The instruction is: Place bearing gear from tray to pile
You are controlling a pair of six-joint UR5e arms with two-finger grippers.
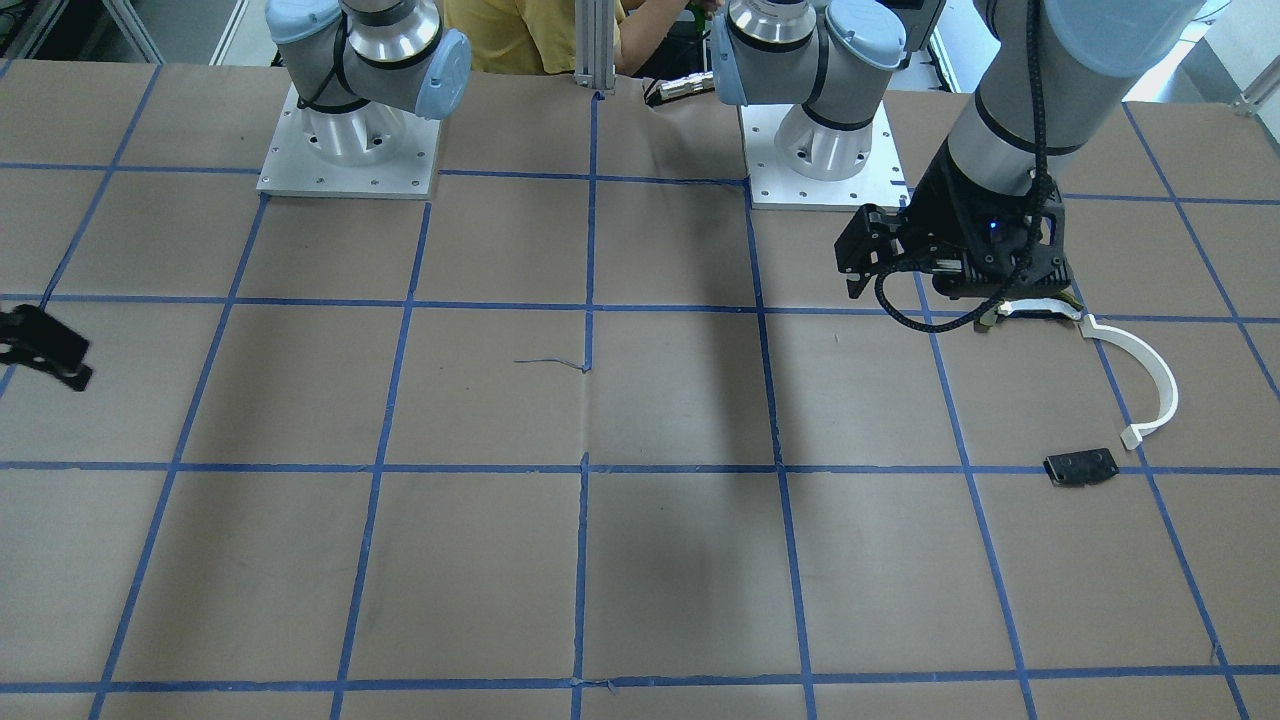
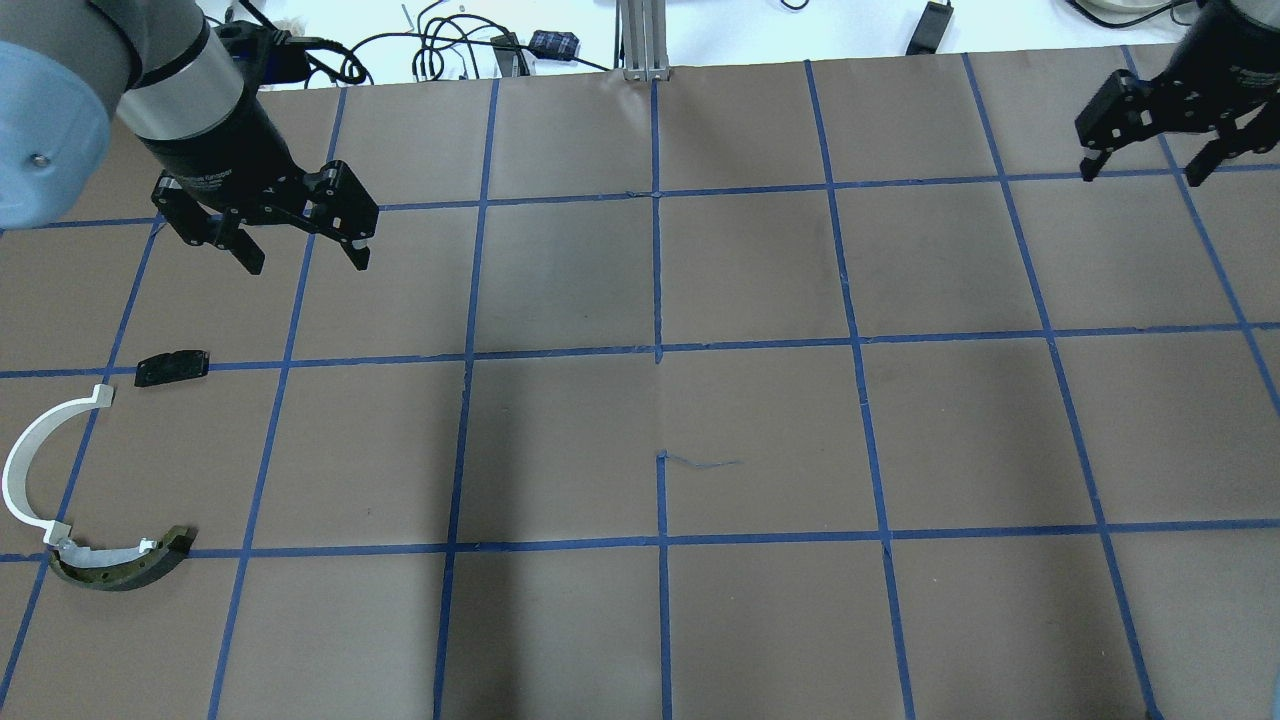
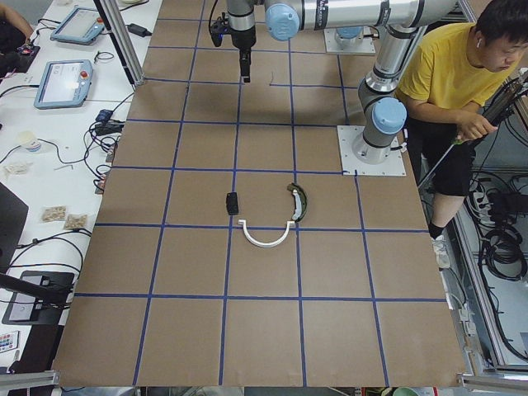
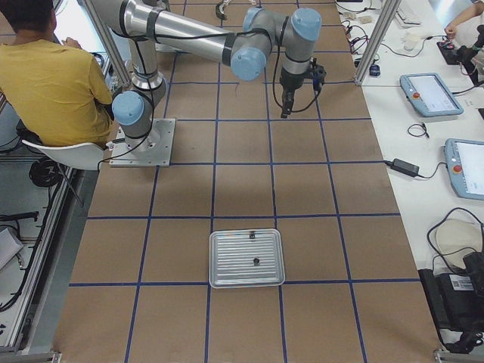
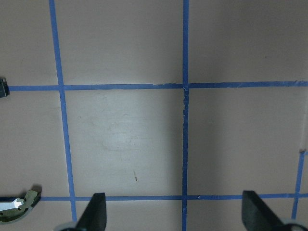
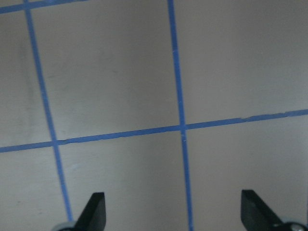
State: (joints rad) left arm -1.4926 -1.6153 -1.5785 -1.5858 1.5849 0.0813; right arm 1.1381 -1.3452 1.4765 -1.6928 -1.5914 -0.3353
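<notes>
The pile lies at the table's left end: a thin white curved strip (image 2: pixel 25 460), a dark-and-tan curved piece (image 2: pixel 120 570) touching its end, and a small black block (image 2: pixel 172 367). They also show in the front view: the strip (image 1: pixel 1150 375) and the block (image 1: pixel 1080 467). A metal tray (image 4: pixel 227 276) shows only in the exterior right view, with two small dark parts (image 4: pixel 250 234) (image 4: pixel 256 262) in it, too small to name. My left gripper (image 2: pixel 305 262) is open and empty, beyond the pile. My right gripper (image 2: pixel 1140 178) is open and empty at the far right.
The brown table is marked with a blue tape grid (image 2: pixel 657 350). Both arm bases (image 1: pixel 348 150) (image 1: pixel 825 150) stand at the robot's side. A person in yellow (image 4: pixel 53 83) sits behind the robot. Cables and tablets (image 4: pixel 431 92) lie on the operators' bench.
</notes>
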